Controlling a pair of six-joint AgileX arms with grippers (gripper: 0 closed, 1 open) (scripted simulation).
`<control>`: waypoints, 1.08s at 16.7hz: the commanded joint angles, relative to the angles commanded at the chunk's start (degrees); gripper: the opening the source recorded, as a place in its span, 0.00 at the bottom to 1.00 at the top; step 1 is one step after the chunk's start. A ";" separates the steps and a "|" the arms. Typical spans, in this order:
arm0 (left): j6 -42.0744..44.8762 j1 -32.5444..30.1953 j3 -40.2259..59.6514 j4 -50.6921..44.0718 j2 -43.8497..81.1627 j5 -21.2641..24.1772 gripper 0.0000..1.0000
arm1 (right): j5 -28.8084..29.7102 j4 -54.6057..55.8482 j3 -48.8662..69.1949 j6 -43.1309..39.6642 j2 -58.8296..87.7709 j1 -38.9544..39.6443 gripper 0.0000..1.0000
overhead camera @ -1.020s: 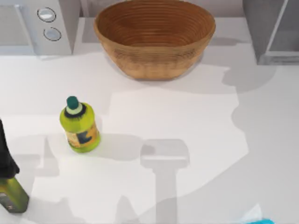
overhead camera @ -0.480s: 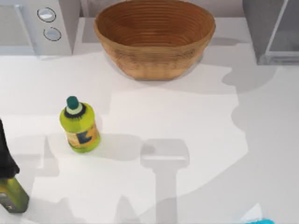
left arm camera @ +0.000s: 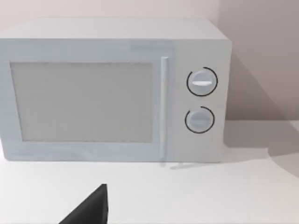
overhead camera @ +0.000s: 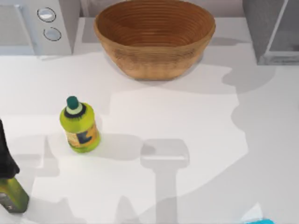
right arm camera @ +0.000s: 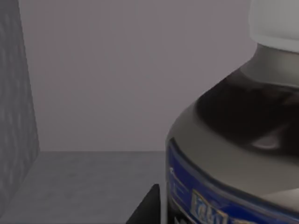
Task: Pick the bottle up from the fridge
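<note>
A dark tip of the right claw (right arm camera: 147, 207) shows just beside the dark bottle with white cap and blue label (right arm camera: 233, 149), inside the dark grey fridge (overhead camera: 271, 30) at the counter's (overhead camera: 187, 121) back right; whether it grips, I cannot tell. A tip of the left claw (left arm camera: 88, 210) faces the light grey two-knob box (left arm camera: 112, 88).

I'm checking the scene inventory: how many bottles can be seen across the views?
3. A yellow-green bottle stands on the table's left, an olive bottle sits at the left edge, and the white-capped bottle is inside the fridge. Others may be hidden.
</note>
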 joint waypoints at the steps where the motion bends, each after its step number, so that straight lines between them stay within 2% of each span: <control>1: 0.00 0.00 0.00 0.00 0.00 0.00 1.00 | 0.00 0.00 0.00 0.00 0.00 0.00 0.00; 4: 0.00 0.00 0.00 0.00 0.00 0.00 1.00 | -0.12 -0.89 0.26 0.11 -0.88 -0.07 0.00; 10: 0.00 0.00 0.00 0.00 0.00 0.00 1.00 | -0.13 -9.32 2.40 0.15 -6.86 -0.16 0.00; 15: 0.00 0.00 0.00 0.00 0.00 0.00 1.00 | -0.20 -9.63 2.23 0.24 -7.20 -0.15 0.00; 18: 0.00 0.00 0.00 0.00 0.00 0.00 1.00 | -0.98 -8.33 -1.83 0.29 -10.41 -0.54 0.00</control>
